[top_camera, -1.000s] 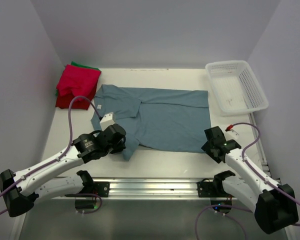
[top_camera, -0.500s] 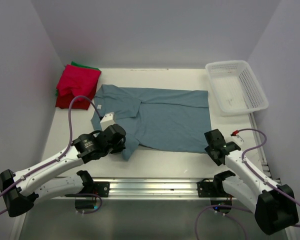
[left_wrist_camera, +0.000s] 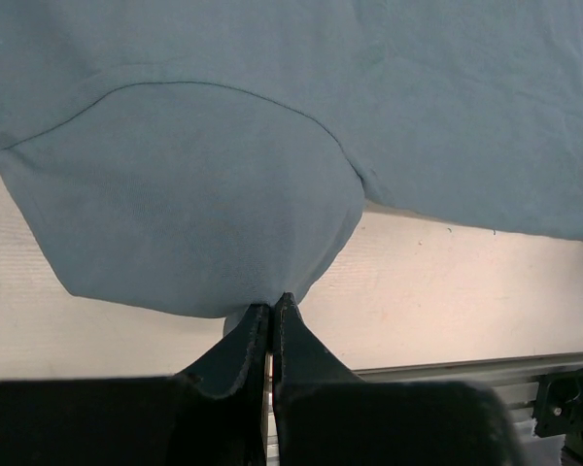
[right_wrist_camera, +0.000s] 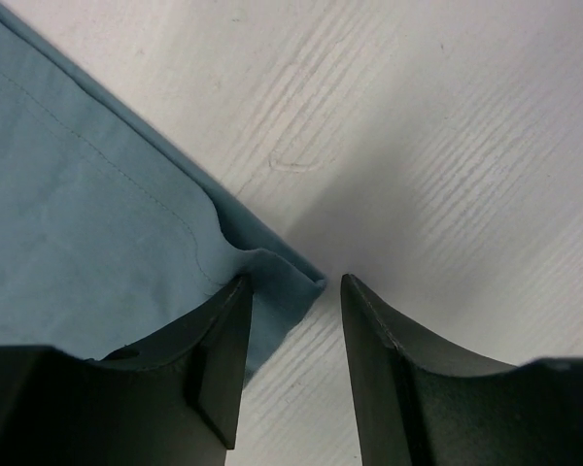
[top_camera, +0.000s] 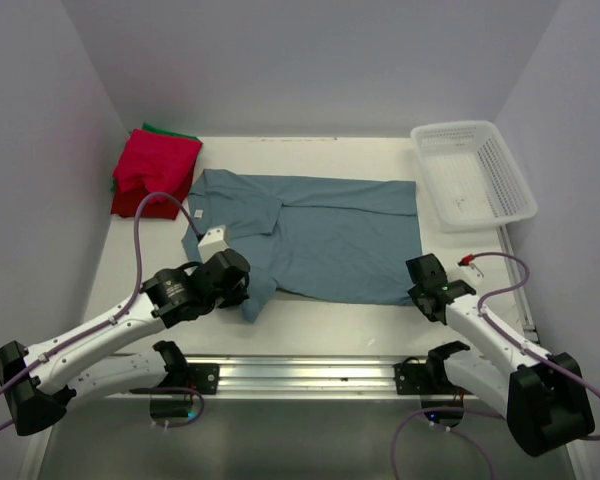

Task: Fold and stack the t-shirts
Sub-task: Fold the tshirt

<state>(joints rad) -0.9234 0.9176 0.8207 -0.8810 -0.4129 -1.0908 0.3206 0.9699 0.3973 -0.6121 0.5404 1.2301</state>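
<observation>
A dusty blue-grey t-shirt lies spread across the middle of the table. My left gripper is shut on the edge of its near left sleeve, pinched at the fingertips. My right gripper is open at the shirt's near right hem corner; the corner lies between its fingers, rucked against the left finger. Folded red t-shirts are stacked at the back left, with a green one showing beneath them.
A white mesh basket stands at the back right. A metal rail runs along the table's near edge, between the arm bases. White walls close in the left, back and right sides.
My right gripper has slid forward to the shirt's hem corner and its jaws have narrowed around it. The left gripper stays shut on the sleeve, hardly moved.
</observation>
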